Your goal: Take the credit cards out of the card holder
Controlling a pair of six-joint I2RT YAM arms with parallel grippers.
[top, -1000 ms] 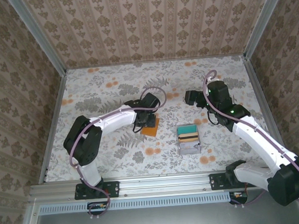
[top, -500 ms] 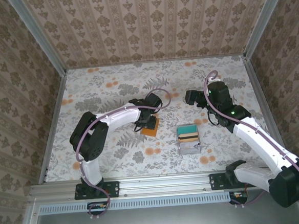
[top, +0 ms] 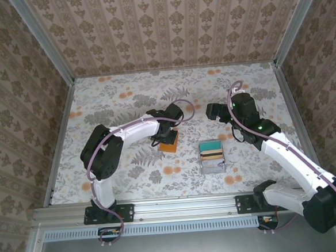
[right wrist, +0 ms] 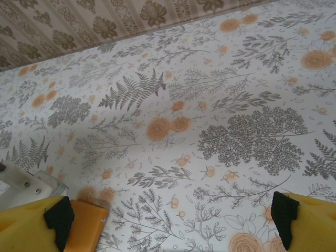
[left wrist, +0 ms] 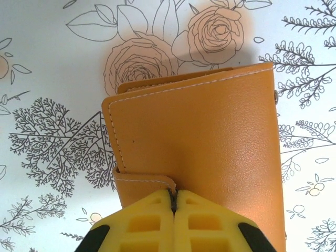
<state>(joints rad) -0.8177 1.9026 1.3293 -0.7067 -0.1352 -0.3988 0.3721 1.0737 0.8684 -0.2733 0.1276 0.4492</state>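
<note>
1. Since one second ago, the left arm's elbow has swung rightward and the left gripper [left wrist: 173, 194] has closed. The right arm has barely shifted.
2. Left gripper [top: 163, 138]: yellow fingers pressed together with no gap. The tips sit over the cover of the card holder [left wrist: 199, 136], beside its small flap. Cannot tell whether the flap is pinched.
3. Card holder [top: 170, 145]: orange, folded shut, flat on the tabletop [top: 114, 101], just left of centre. A thin orange strip shows along its far edge; card or cover, cannot tell.
4. Grey tray [top: 212, 170]: right of the card holder, apart from it, nearer the front edge. It holds teal and yellow cards [top: 211, 145].
5. Right gripper [top: 211, 110]: jaws wide apart, nothing between them, above the tabletop on the far side of the tray. In the wrist view of this gripper [right wrist: 170, 220], an orange corner of the card holder [right wrist: 86, 226] shows by one finger.
</note>
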